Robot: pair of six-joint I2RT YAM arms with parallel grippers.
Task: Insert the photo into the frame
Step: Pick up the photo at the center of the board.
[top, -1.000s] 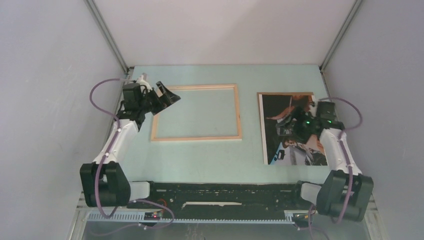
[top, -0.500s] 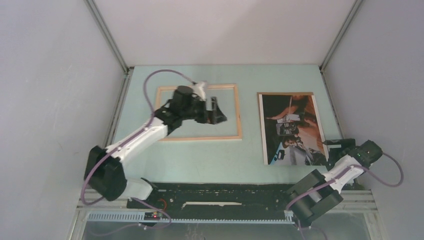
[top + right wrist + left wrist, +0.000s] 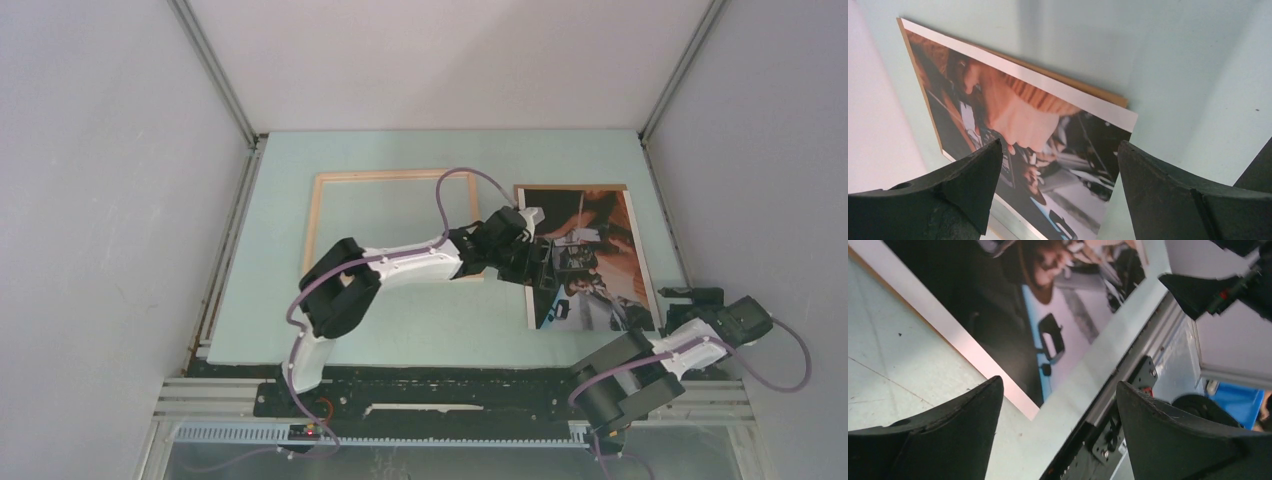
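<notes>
Photo (image 3: 617,252) face-up, long axis front-to-back

Here's the right gripper (image 3: 1058,146), spread wide, nothing between its dark fingers (image 3: 948,195). Beneath it lies the photo (image 3: 1013,125) on the pale green table (image 3: 1188,65), white border showing, brown backing peeking along its upper edge. White wall (image 3: 870,130) at left.

Left gripper (image 3: 1058,385) jaws gape: only flat photo (image 3: 973,300) edge and table (image 3: 893,350) beneath. Beyond them, metal rail (image 3: 1148,340) and right arm (image 3: 690,345) crowd.
</notes>
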